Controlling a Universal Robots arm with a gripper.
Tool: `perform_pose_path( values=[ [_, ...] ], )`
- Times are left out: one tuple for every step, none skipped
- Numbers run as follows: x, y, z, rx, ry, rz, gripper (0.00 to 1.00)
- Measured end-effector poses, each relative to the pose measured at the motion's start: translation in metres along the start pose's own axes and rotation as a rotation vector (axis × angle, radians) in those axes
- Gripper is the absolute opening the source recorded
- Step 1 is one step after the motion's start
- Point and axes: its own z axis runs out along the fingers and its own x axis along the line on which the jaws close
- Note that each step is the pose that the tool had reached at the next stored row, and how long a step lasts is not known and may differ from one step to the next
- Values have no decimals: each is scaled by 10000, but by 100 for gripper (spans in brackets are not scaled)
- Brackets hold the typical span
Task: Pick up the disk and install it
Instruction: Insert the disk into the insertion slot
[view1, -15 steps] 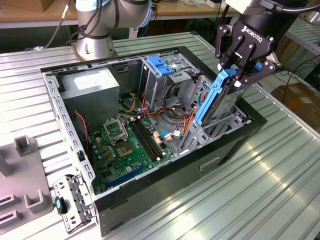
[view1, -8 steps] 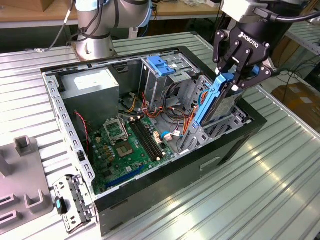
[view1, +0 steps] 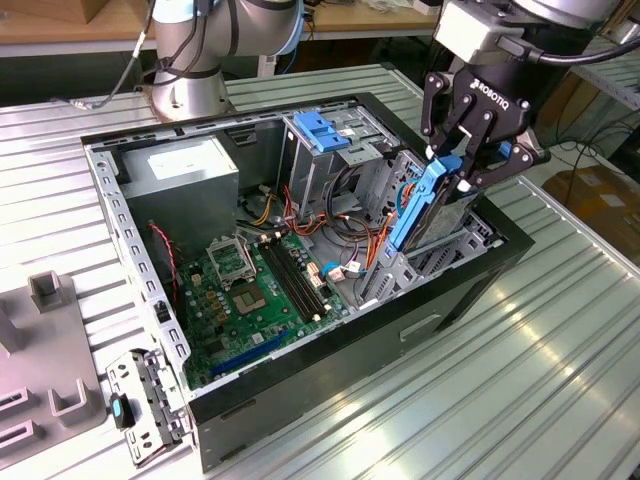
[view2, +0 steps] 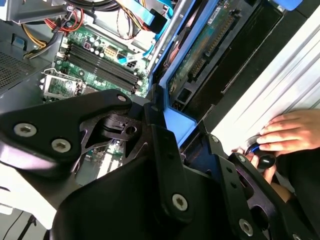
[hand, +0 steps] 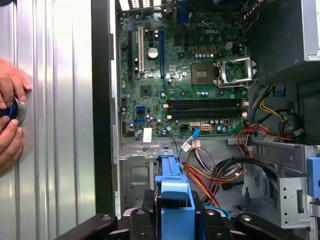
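While the jaws clamp the disk (view1: 422, 208), tilted over the computer case's (view1: 330, 372) drive bay (view1: 432, 262) right of centre in the exterior view, installation seems in hand; seating calls for squaring its rails to the bay.

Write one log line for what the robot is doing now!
gripper: shut on disk | disk: tilted, lower end inside computer case | install: not yet seated

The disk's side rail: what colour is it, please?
The disk has a blue side rail, clearest in the exterior view.
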Motion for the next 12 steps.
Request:
perform_pose_path(
  values=[
    [0, -1, 16, -3, 0, 0, 37],
    [0, -2, 44, -7, 0, 0, 37],
    [-1, -3, 63, -10, 0, -1, 37],
    [-1, -3, 75, -11, 1, 0, 37],
    [0, -4, 88, -13, 0, -1, 37],
    [0, -4, 98, -16, 1, 0, 37],
    [-1, -4, 109, -17, 2, 0, 37],
    [-1, -5, 120, -20, 1, 0, 37],
    [-1, -5, 132, -22, 1, 0, 37],
    [-1, -6, 143, -25, 2, -1, 37],
    [-1, -6, 162, -30, 2, -1, 37],
    [-1, -7, 173, -33, 3, -1, 37]
  ],
)
